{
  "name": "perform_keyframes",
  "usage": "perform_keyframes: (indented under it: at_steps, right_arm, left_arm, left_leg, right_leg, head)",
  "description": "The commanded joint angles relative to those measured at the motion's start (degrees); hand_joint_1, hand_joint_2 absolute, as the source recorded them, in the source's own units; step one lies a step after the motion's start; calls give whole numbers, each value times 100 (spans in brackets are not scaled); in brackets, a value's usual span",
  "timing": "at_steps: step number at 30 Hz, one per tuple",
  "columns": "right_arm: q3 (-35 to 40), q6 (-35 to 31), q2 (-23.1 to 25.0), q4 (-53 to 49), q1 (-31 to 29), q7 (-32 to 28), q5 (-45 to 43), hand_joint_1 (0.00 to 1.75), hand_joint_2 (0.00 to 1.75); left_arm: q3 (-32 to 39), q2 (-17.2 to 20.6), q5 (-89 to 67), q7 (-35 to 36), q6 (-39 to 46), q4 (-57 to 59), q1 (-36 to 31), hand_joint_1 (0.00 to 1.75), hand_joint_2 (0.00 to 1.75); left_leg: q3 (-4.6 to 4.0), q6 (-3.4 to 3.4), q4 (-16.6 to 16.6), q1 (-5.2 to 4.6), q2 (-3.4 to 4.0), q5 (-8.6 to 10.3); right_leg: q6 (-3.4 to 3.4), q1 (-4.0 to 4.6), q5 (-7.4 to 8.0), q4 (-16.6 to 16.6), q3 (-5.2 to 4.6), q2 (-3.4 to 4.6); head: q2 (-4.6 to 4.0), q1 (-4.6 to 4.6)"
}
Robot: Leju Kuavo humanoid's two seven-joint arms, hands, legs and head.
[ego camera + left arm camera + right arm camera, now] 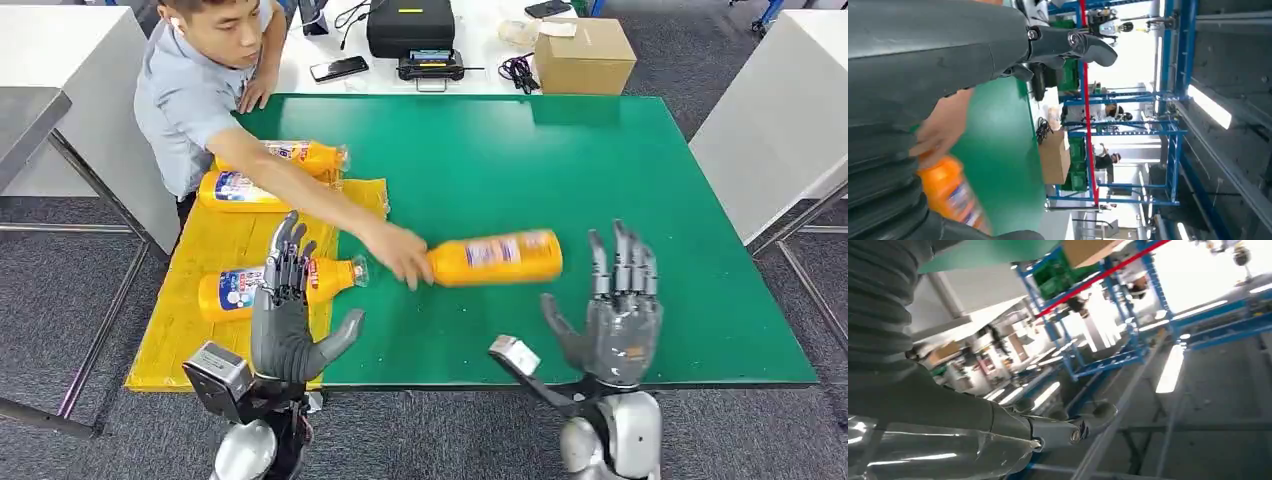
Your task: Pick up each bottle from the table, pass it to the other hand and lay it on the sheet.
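Note:
An orange bottle (497, 257) lies on its side on the green table (620, 170), and a person's hand (398, 250) holds its cap end. The same bottle (945, 192) shows blurred in the left wrist view. Three more orange bottles lie on the yellow sheet (200, 270): one (300, 156) at the far end, one (238, 190) beside it, one (240, 290) nearer me. My left hand (285, 310) is raised with fingers spread above the sheet's near part, holding nothing. My right hand (615, 305) stands open and upright, right of the held bottle. The right hand's thumb (1068, 427) shows in its wrist view.
The person (200, 80) leans in from the far left. Behind the green table, a white table carries a cardboard box (583, 55), a black case (410, 25), a controller (430, 65) and phones. White tables stand at both sides. Grey carpet surrounds the table.

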Motion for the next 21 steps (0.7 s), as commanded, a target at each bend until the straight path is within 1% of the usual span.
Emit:
perform_keyframes:
  at_steps: [1, 2, 4, 6, 7, 8, 9, 10, 11, 12, 13, 14, 15, 16, 17, 18, 19, 20, 21]
  right_arm:
    - [-302, -53, -917, 822, -7, 652, 384, 0, 175]
    - [-302, -53, -917, 822, -7, 652, 384, 0, 175]
    - [-289, -53, -939, 865, -9, 679, 405, 0, 175]
    - [-75, -12, -1282, 1299, -14, 1185, 800, 0, 175]
    - [-10, -5, -1373, 1360, -2, 1264, 811, 0, 175]
    - [57, 193, -1497, 1470, -1, 1467, 828, 0, 175]
    - [50, 189, -1518, 1476, 7, 1463, 829, 0, 175]
    - [62, 623, -1569, 1606, -21, 1673, 844, 0, 175]
    - [71, 753, -1584, 1696, -41, 1709, 807, 0, 175]
    - [88, 1020, -1579, 1774, -60, 1682, 579, 0, 175]
    - [100, 1107, -1573, 1835, -82, 1642, 443, 0, 175]
    - [138, 1286, -1584, 1949, -142, 1561, 244, 0, 175]
    - [125, 1431, -1519, 2073, -219, 1472, -83, 0, 175]
    - [159, 1455, -1517, 2172, -283, 1473, -82, 0, 175]
    - [199, 1530, -1463, 2329, -406, 1389, -254, 0, 175]
    - [230, 1540, -1442, 2436, -475, 1400, -246, 0, 175]
    - [315, 1628, -1402, 2688, -671, 1344, -319, 0, 175]
    - [339, 1645, -1376, 2712, -717, 1349, -314, 0, 175]
    - [385, 1661, -1348, 2832, -817, 1301, -353, 0, 175]
  left_arm:
    - [-295, 410, 157, -74, -1, 148, 336, 0, 175]
    - [-295, 410, 157, -74, -1, 148, 336, 0, 175]
    - [-291, 402, 205, -44, -36, 162, 320, 0, 175]
    - [-296, 420, 406, 83, -172, 220, 354, 0, 175]
    - [-302, 431, 406, 84, -166, 219, 379, 0, 175]
    - [-308, 443, 398, 148, -169, 197, 416, 0, 175]
    - [-310, 444, 398, 148, -169, 196, 427, 0, 175]
    - [-323, 441, 257, 312, -63, 144, 467, 0, 175]
    - [-326, 436, 172, 384, 10, 123, 486, 0, 175]
    - [-315, 416, 87, 474, 111, 113, 497, 0, 175]
    - [-332, 410, -61, 515, 225, 108, 484, 0, 175]
    - [-383, 399, -308, 527, 372, 116, 437, 0, 175]
    - [-410, 393, -486, 554, 477, 144, 396, 0, 175]
    - [-435, 387, -520, 559, 485, 161, 364, 0, 175]
    - [-477, 388, -622, 560, 508, 204, 318, 0, 175]
    - [-495, 370, -646, 562, 513, 244, 291, 0, 175]
    - [-524, 352, -657, 579, 482, 325, 241, 0, 175]
    - [-534, 337, -656, 579, 481, 338, 235, 0, 175]
    - [-567, 336, -685, 562, 467, 392, 196, 0, 175]
  left_leg:
    - [24, -7, -12, 6, 6, -5]
    - [38, -13, -13, 8, 8, -12]
    - [23, -10, -9, 6, -1, -7]
    - [26, -11, -9, 7, 4, -9]
    - [24, -9, -10, 9, 5, -8]
    - [38, -12, -12, 11, 6, -12]
    - [31, -9, -12, 10, 3, -9]
    - [25, -8, -9, 10, 4, -8]
    - [35, -10, -10, 11, 4, -12]
    - [30, -9, -9, 10, 6, -11]
    - [23, -7, -8, 8, 7, -9]
    - [38, -11, -8, 11, 12, -17]
    - [30, -10, -8, 9, 12, -13]
    - [22, -9, -6, 8, 11, -10]
    - [34, -13, -7, 9, 14, -15]
    - [21, -10, -6, 7, 16, -10]
    - [34, -15, -9, 10, 19, -15]
    - [23, -12, -6, 9, 22, -11]
    - [33, -15, -7, 11, 23, -15]
  right_leg:
    - [-8, 6, -2, -15, 25, 2]
    - [-14, 10, -8, -17, 39, 2]
    - [-10, 7, -6, -11, 24, -6]
    - [-10, 8, -5, -11, 24, 0]
    - [-8, 9, -2, -15, 24, 1]
    - [-12, 13, -6, -19, 39, 1]
    - [-9, 11, -3, -19, 32, -2]
    - [-8, 11, -3, -14, 25, 0]
    - [-10, 12, -6, -17, 38, -1]
    - [-9, 10, -5, -15, 31, 2]
    - [-7, 8, -3, -13, 24, 5]
    - [-12, 12, -9, -15, 39, 8]
    - [-10, 9, -6, -14, 32, 8]
    - [-9, 9, -3, -12, 24, 8]
    - [-14, 10, -7, -12, 35, 9]
    - [-10, 8, -1, -10, 21, 13]
    - [-16, 11, -5, -12, 33, 15]
    - [-12, 10, 0, -10, 22, 18]
    - [-16, 12, -4, -11, 32, 18]
  head:
    - [0, 0]
    - [0, 0]
    - [0, 2]
    - [0, 0]
    - [0, -2]
    - [0, 0]
    - [0, 0]
    - [0, 0]
    - [0, -2]
    - [0, 0]
    - [0, 0]
    - [0, 0]
    - [0, 0]
    - [0, 0]
    - [0, 0]
    - [0, 0]
    - [0, 0]
    - [0, -2]
    - [0, 0]
